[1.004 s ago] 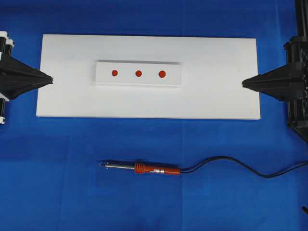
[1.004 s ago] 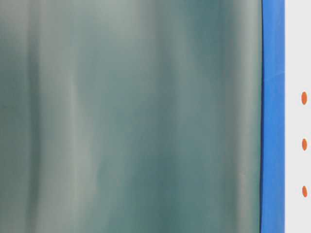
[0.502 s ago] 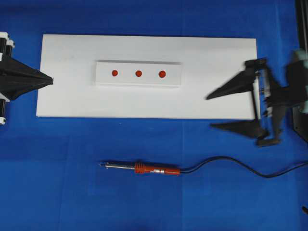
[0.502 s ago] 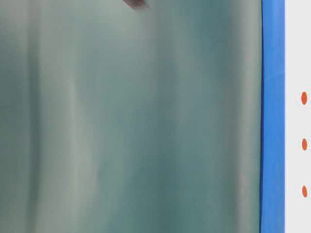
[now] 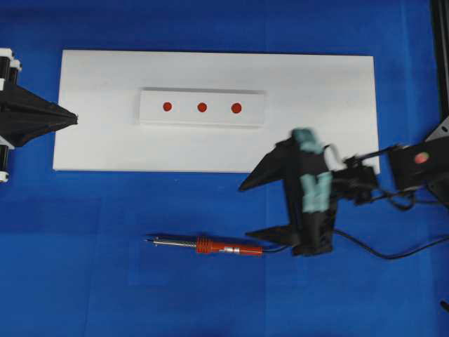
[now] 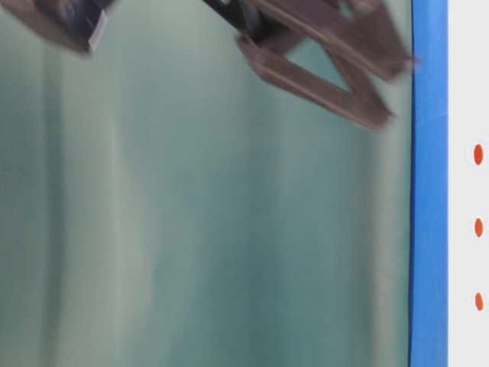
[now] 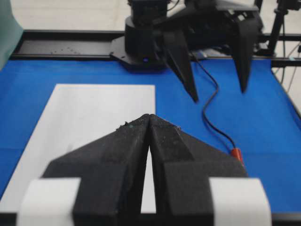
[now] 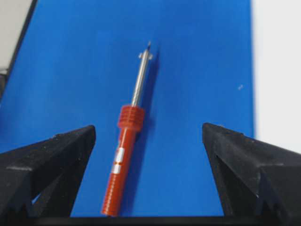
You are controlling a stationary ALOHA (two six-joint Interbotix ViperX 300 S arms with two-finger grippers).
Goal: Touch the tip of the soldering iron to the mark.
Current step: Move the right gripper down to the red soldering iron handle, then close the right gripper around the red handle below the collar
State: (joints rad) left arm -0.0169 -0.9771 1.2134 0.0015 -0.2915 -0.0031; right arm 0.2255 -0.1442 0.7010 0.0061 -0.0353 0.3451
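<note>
R gripper [image 5: 249, 210] is hanging w/ jaws spread wide and holding nothing, just beside the cord end of the iron [image 5: 207, 245], not touching it; in the wrist view the red handle is showing between the two fingers [image 8: 47, 162]. The iron is lying flat on the blue mat [image 5: 105, 281], tip [image 5: 147, 241] aiming left, cord [image 5: 365, 247] trailing off right, well apart from the three red marks [image 5: 202, 107] on the white board [image 5: 91, 140]. L gripper [image 5: 74, 117] is sitting at the board's left edge w/ jaws pressed together, empty.
</note>
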